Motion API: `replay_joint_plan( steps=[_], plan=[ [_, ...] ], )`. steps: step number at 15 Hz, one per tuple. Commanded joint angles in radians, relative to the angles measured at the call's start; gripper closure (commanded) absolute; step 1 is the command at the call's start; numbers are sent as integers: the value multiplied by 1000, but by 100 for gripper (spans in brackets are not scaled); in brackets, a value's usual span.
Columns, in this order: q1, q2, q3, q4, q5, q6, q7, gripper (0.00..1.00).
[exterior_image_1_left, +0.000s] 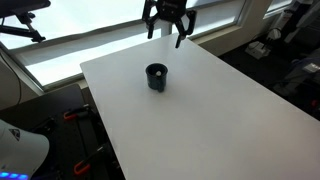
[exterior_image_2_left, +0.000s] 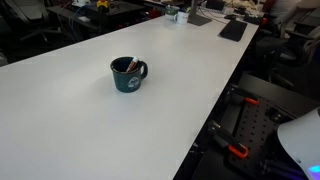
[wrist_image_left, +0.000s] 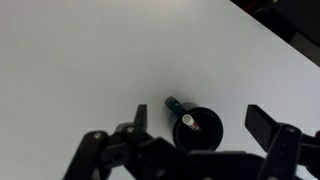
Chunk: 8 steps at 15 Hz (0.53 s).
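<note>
The white tabletop (exterior_image_1_left: 230, 100) ran past the frame edges. Above its far edge hung the fingers (exterior_image_1_left: 181, 38), spread apart and empty, the arm cut off. A dark mug (exterior_image_1_left: 157, 77) stood mid-tabletop, well apart, holding a pen-like stick (wrist_image_left: 178, 108), its lower end hidden.

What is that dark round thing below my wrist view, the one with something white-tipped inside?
Observer: It's a dark teal ceramic mug standing upright on the white table. An exterior view shows its side handle.
Operator: Is the tool touching it?
Observer: No. In an exterior view the tool hangs high over the table's far edge, well apart from the mug, with its jaws open.
</note>
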<state>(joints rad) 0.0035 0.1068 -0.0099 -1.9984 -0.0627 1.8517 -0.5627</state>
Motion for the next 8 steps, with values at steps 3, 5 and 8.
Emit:
replay_joint_plan(
  steps=[3,5,8],
  plan=[
    [-10,3,11,6,-1,-2,-1,0],
    [-13,7,10,13,-7,16,-34,0],
    [-11,32,18,34,-19,65,-142,0]
  ],
)
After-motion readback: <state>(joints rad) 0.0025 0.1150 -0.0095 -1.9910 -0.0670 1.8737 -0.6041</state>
